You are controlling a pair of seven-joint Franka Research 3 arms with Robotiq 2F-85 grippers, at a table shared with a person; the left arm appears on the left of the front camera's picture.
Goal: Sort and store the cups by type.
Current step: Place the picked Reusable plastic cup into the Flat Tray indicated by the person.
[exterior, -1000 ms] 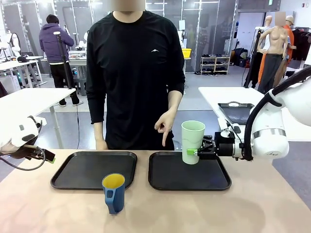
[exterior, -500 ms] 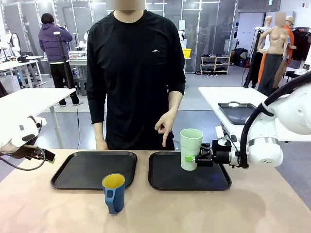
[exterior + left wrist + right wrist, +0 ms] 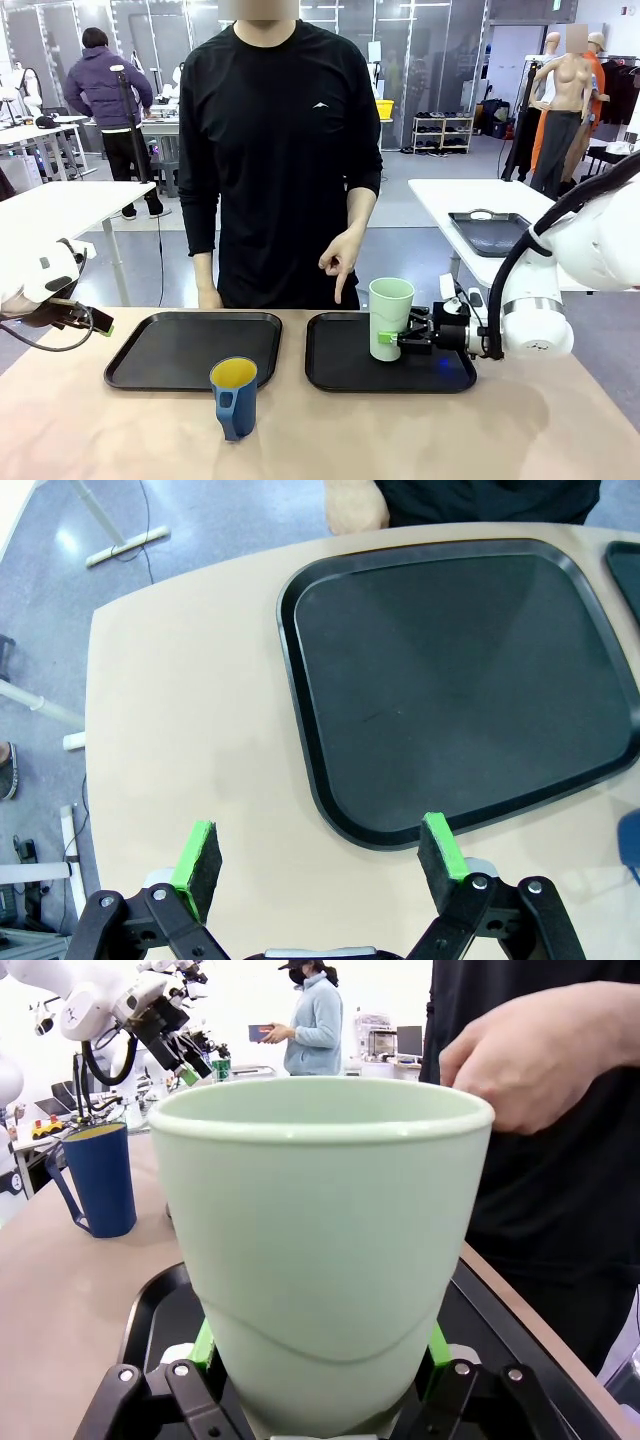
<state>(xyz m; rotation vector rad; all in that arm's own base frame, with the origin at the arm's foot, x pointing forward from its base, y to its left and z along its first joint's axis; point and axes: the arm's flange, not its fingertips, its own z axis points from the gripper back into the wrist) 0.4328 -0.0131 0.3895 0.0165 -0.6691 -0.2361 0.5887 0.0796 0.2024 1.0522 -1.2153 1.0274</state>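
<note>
Lowered slightly, the tumbler (image 3: 391, 312) is being clamped by the right jaws; the left jaws are being held apart.

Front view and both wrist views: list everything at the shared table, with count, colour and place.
tumbler: one, pale mint green, upright over the right tray, gripped low on its wall
mug: one, dark blue with yellow inside, on the bare table in front of the left tray
trays: two, black, side by side; left tray, right tray
table: one, light tan
person's hands: two; pointing hand aimed down at the right tray, other hand at the table's far edge
left gripper: one, black with green pads, open, above the table's left end
right gripper: one, same colours, shut on the tumbler
</note>
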